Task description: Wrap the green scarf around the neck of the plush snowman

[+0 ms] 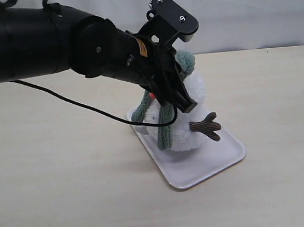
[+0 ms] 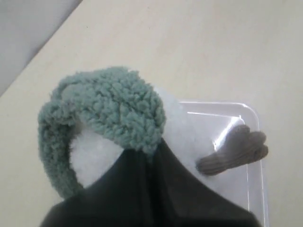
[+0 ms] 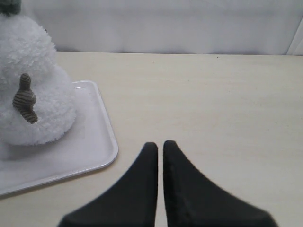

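Left hand (image 2: pixel 152 147) seemingly pinching green scarf (image 2: pixel 113 104), pinch hidden from exterior view, right hand (image 3: pixel 160 145) together

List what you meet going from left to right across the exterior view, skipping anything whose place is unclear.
Black robot arm → left hand, shut on the green scarf → brown twig arm of the plush snowman → right corner of the white tray.
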### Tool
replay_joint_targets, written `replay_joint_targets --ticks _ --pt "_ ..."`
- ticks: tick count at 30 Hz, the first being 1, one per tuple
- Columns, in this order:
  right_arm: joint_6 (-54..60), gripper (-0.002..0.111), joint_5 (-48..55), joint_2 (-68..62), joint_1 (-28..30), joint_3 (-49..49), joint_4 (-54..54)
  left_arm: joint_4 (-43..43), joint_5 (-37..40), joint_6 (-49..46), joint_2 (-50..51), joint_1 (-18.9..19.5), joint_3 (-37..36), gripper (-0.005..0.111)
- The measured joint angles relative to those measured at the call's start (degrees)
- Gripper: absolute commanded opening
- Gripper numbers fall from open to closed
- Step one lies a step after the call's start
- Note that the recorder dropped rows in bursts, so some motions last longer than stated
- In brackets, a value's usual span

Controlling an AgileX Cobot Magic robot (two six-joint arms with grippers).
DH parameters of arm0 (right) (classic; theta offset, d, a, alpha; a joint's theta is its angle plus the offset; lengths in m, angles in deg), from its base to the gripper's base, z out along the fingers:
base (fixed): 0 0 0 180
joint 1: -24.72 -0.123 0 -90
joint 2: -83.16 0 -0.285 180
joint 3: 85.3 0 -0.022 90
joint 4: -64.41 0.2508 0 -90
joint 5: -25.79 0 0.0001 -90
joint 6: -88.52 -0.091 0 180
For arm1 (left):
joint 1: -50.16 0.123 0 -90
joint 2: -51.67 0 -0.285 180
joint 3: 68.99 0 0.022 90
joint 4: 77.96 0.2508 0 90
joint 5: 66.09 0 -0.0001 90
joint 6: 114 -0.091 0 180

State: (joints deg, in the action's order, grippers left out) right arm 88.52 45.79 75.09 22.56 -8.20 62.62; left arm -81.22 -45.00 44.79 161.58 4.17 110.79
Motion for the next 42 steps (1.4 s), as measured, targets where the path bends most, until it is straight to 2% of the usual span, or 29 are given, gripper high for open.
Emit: replay_joint_targets --ticks 10,16,19,26,30,31,33,36,38,42 --pt "0.0 0.004 0.0 0.0 0.0 0.0 0.0 -3.5 -2.4 0.0 -0.9 0.0 0.0 0.000" --pt "0.0 0.004 0.0 0.0 0.0 0.0 0.0 -6.6 -9.2 -0.1 -0.2 0.0 0.0 0.000" --pt "0.0 0.004 0.0 0.0 0.0 0.0 0.0 -7.5 -9.4 -0.2 2.2 0.0 0.0 0.000" --pt "0.0 0.004 0.0 0.0 0.0 0.0 0.0 -7.5 -14.8 -2.3 4.3 -3.8 0.0 0.000" --pt "0.0 0.004 0.0 0.0 0.0 0.0 0.0 -7.5 -16.1 -2.8 4.8 -3.9 0.0 0.000" --pt "0.0 0.004 0.0 0.0 0.0 0.0 0.0 -7.5 -16.0 -2.8 5.3 -3.9 0.0 0.002" --pt "0.0 0.004 0.0 0.0 0.0 0.0 0.0 -7.5 -16.0 -2.9 7.6 -3.9 0.0 0.014" --pt "0.0 0.004 0.0 0.0 0.0 0.0 0.0 -6.7 -14.6 -3.0 9.3 -3.9 0.0 0.041" --pt "0.0 0.004 0.0 0.0 0.0 0.0 0.0 -6.5 -13.6 -3.0 9.4 -3.9 0.0 0.050" --pt "0.0 0.004 0.0 0.0 0.0 0.0 0.0 -5.6 -10.7 -3.0 9.3 -3.9 0.0 0.051"
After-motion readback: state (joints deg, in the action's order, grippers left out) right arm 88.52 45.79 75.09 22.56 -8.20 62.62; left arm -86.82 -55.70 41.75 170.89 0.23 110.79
